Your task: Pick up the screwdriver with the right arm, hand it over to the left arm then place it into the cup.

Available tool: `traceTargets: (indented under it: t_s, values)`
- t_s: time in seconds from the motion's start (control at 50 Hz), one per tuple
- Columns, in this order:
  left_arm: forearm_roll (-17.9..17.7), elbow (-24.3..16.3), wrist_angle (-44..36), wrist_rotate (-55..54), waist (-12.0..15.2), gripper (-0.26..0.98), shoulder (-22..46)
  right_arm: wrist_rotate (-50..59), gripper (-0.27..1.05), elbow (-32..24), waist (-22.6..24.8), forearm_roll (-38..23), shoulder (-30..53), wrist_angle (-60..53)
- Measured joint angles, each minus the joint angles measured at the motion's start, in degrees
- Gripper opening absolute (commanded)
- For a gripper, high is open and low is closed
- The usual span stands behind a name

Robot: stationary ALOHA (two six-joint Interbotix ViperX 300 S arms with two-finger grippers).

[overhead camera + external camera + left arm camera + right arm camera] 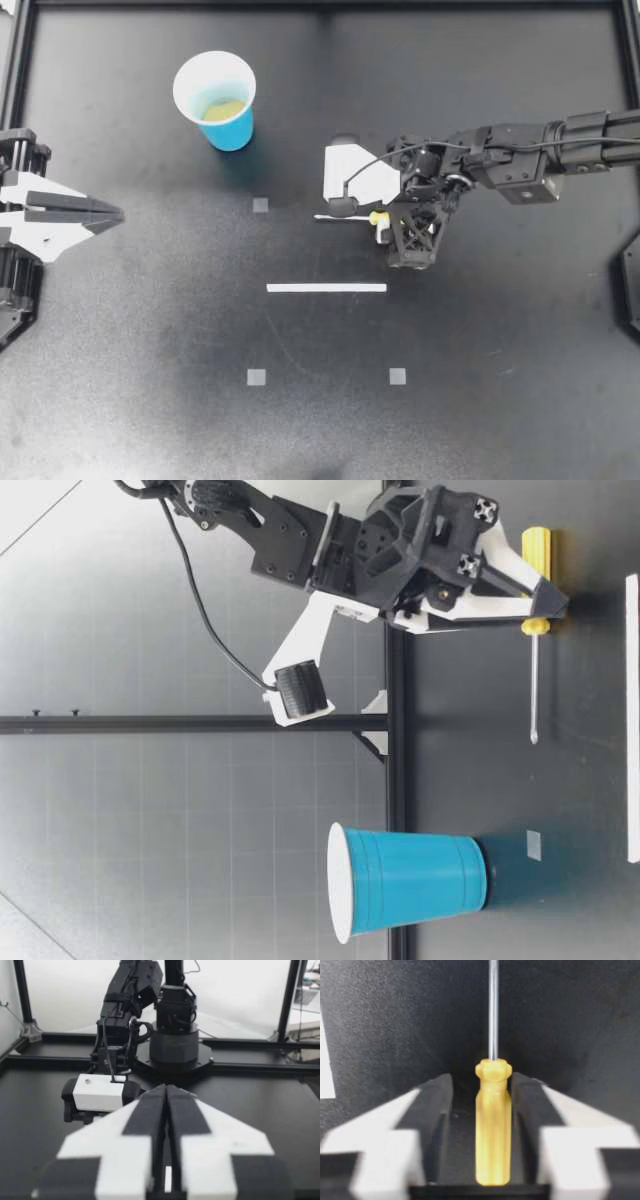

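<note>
Top view: my right claw [382,228] straddles the screwdriver [350,217] right of centre; cup [232,130] upper left; left claw [112,213] pinched together. Right wrist view: fingers [437,1125] wide, screwdriver between them. Pickup step, I judge: next I squeeze and lift.

Black table [150,420]: blue cup [222,105], yellow-handled screwdriver [373,217], white strip [326,288], small grey squares [256,377].
</note>
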Motion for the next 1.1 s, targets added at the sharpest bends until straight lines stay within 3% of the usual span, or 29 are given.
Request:
traceTargets:
  t_s: [0.26, 0.56, 0.76, 0.94, 1.1]
  values:
    - [0.0, 0.09, 0.0, 0.09, -0.09, 0.11, 0.0, 0.7, 0.04, 0.09, -0.62, 0.09, 0.0, -1.23]
    - [-0.35, 0.7, -1.93, 0.35, 0.53, 0.15, 3.87, 3.52, 0.03, 3.43, -1.05, 0.0, -3.43, -7.29]
    - [-2.46, 0.7, -8.44, 0.26, 1.85, 0.38, 9.93, 8.26, 0.03, 9.76, -0.53, 0.79, -11.78, -20.04]
    - [-3.08, -0.26, -13.71, 0.18, 1.85, 0.63, 14.5, 13.8, 0.03, 13.71, 5.63, 0.97, -17.75, -34.45]
    - [-3.08, -3.16, -17.05, 0.09, 1.93, 0.68, 19.51, 19.07, 0.03, 16.26, 9.67, 0.97, -19.95, -48.78]
